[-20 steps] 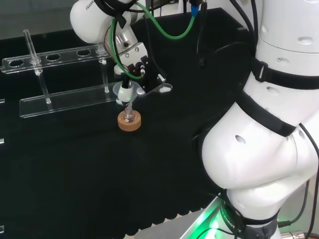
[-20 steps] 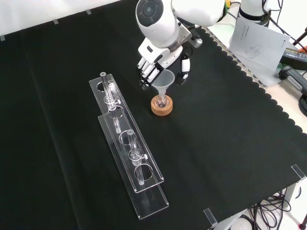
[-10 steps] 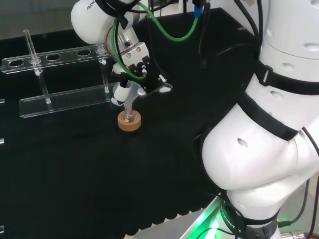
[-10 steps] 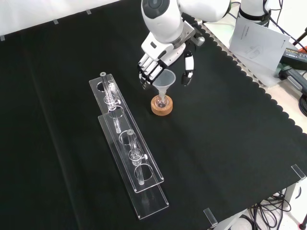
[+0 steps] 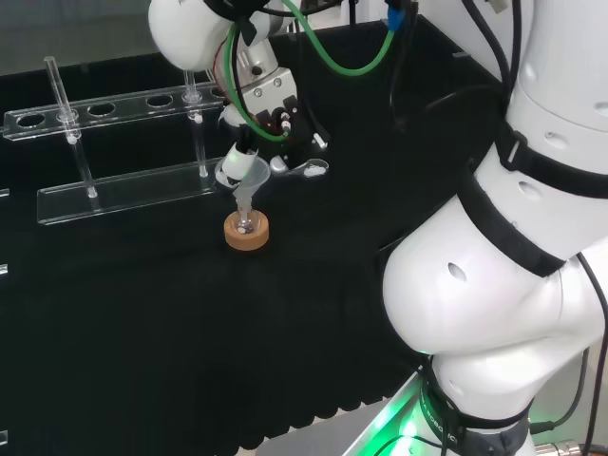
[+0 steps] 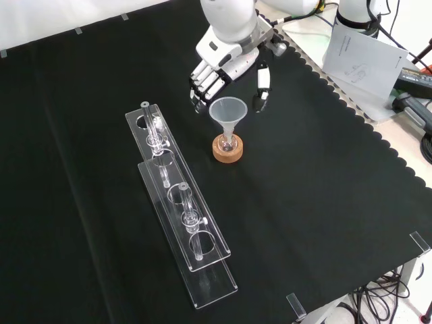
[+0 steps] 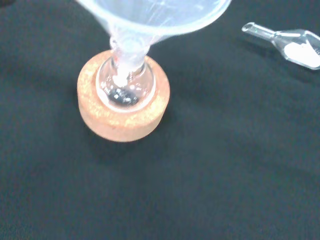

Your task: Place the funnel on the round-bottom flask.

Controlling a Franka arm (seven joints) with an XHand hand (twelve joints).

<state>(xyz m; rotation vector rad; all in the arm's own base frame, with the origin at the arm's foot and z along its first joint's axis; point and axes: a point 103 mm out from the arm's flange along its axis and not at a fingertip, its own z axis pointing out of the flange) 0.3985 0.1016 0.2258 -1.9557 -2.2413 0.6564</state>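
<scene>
Landmark = cork ring (image 6: 227,149), tan, sits on black cloth (image 6: 324,202) roughly mid-bench.

Front view, L to R:
- Clear rack (image 6: 177,206), long 2-tier acrylic w/ round holes, lies left of cork ring, running diagonally from beside it down toward the near edge. A couple of clear tubes (image 6: 191,214) stand in it.
- Round-bottom flask (image 6: 228,142), small, clear, seated in cork ring, upright.
- Funnel (image 6: 227,113), clear/translucent, stem down in flask neck, cone directly above cork ring, upright. Nothing grips it.
- Hand (image 6: 226,62) above and behind cork ring in this view. Fingers (image 6: 202,84) hang relaxed just left of funnel cone, thumb (image 6: 261,91) just right of it; spread wide, not touching funnel as far as visible, holding nothing.
- Papers (image 6: 362,57) on bench well to the right of cork ring, beyond cloth's scalloped edge.

Head view: cork ring (image 5: 246,231) w/ funnel (image 5: 243,176) standing over it; hand (image 5: 271,123) up and right of funnel, fingers apart. Rack (image 5: 114,152) behind-left of cork ring. Arm's white links (image 5: 513,285) far right.

Wrist view: cork ring (image 7: 123,107) w/ flask bulb (image 7: 125,86) inside, small dark bit at bulb bottom; funnel (image 7: 155,17) stem enters neck. Small clear spouted vessel (image 7: 290,42) w/ white content lies on cloth, apart from cork ring.
</scene>
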